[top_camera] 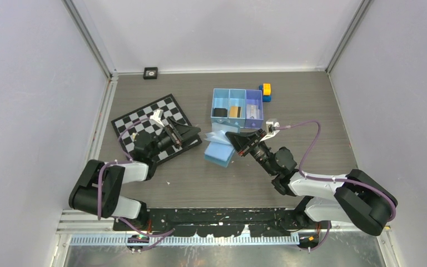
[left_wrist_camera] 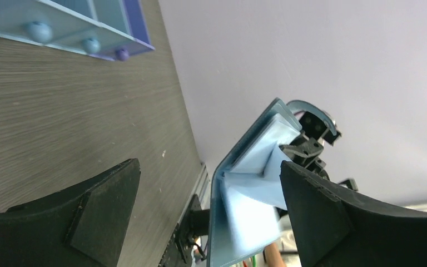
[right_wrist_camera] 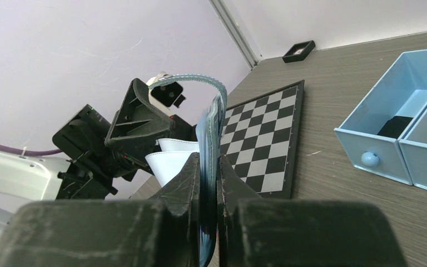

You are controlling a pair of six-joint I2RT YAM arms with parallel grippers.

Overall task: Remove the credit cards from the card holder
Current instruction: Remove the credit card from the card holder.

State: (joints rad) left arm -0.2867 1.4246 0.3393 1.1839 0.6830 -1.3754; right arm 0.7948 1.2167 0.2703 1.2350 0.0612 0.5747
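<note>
Right gripper [right_wrist_camera: 208, 164] of mine is clamped tight on the edge of the card holder [right_wrist_camera: 212, 114]. Over the table [top_camera: 311, 100], between the chessboard [top_camera: 144, 119] on its left and the three-compartment tray [top_camera: 236, 89] beyond, it stands upright and unfolded. My left gripper [left_wrist_camera: 209, 167] faces its lighter inside, fingers spread wide apart. Yellow-and-blue blocks [top_camera: 266, 90] sit by the tray's far right corner.
</note>
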